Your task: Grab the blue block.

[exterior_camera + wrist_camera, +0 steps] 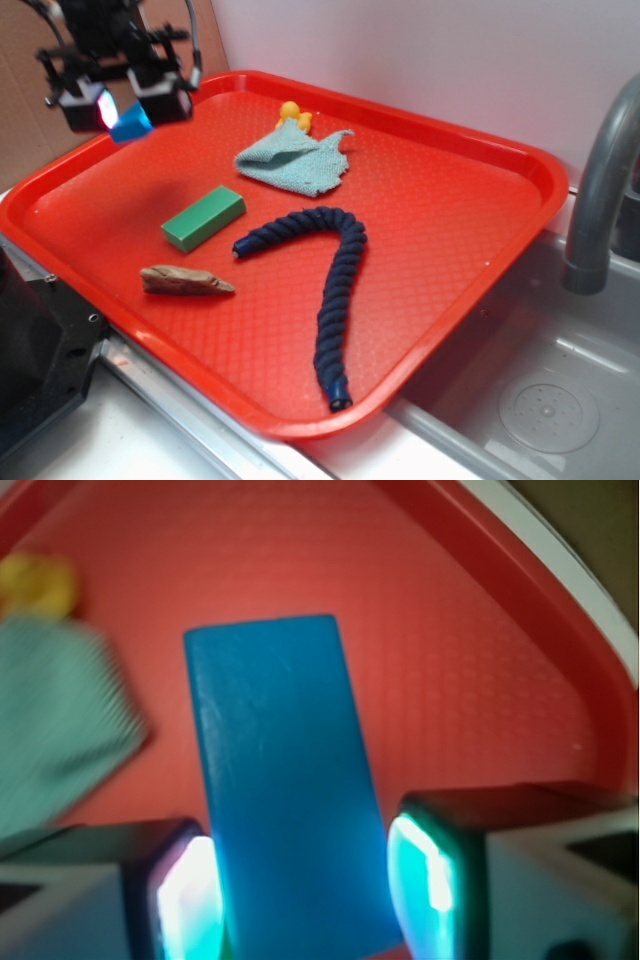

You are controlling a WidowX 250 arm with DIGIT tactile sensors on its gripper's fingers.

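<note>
Blue and smooth-faced, the small rectangular blue block (131, 124) sits clamped between the pads of the black robot gripper (125, 105), raised clear of the red plastic tray (450, 240) above its far left corner. The wrist view shows the same block (285, 780) held lengthwise, its long sides pinched by the two glowing pads, which looks like a firm grab; the grasp appears made. Relative to the tray, the green rectangular block (203, 218), the dark navy braided rope (335, 285), the pale teal knitted cloth (296, 160) and the brown wooden piece (185, 281) all lie on its floor. A small yellow object (292, 113) peeks from behind the cloth, too covered to identify. The arm above the gripper is cut off.
</note>
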